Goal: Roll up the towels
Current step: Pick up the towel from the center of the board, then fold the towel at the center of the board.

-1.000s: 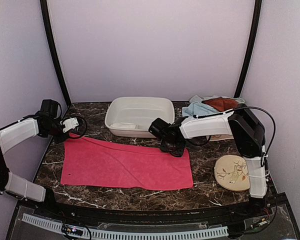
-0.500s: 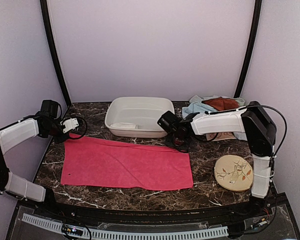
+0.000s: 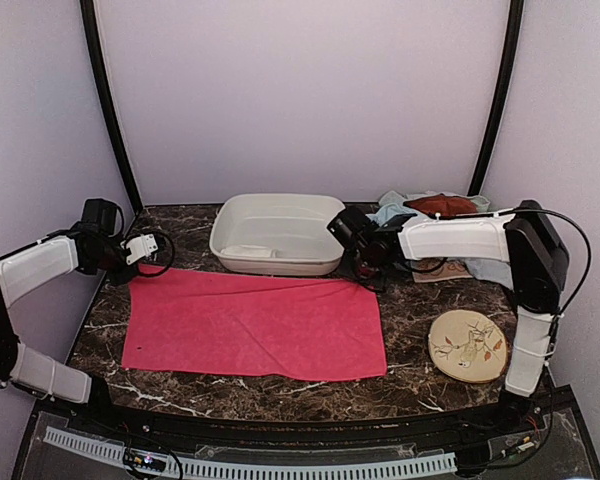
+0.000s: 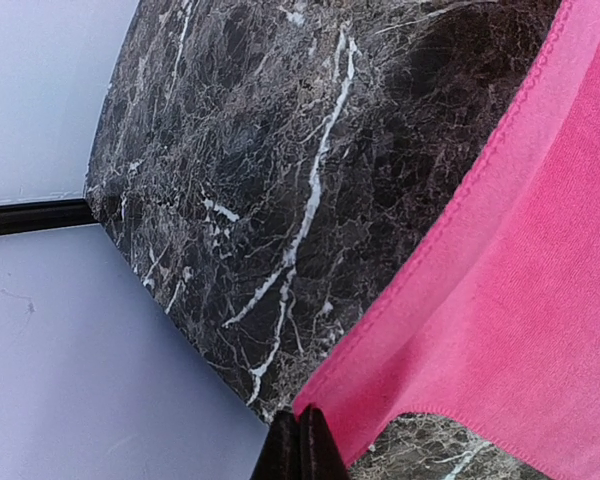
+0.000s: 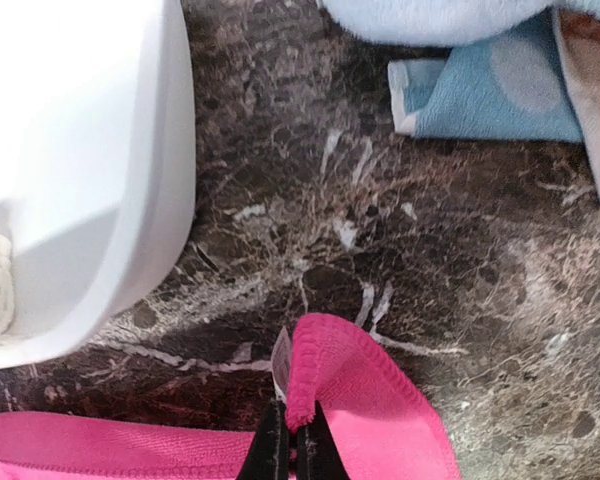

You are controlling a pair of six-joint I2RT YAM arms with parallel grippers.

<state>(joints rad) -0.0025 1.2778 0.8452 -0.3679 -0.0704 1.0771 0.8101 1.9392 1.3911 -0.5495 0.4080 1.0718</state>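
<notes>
Left hand (image 4: pixel 300 445), right hand (image 5: pixel 292 440) grip pink towel's (image 3: pixel 250 325) far corners.
Basin (image 3: pixel 280 262) sits just beyond the far edge; towel pile (image 3: pixel 430 210), disc (image 3: pixel 467 345) to right.

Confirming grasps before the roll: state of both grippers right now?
Left gripper: shut on the pink towel's far-left corner.
Right gripper: shut on the pink towel's far-right corner.

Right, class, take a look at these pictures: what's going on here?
Two robot arms are working on a pink towel spread flat on the marble table. The left claw and the right claw each pinch one far corner. It is not yet rolled. A heap of towels waits at the far right, near a white basin.
</notes>
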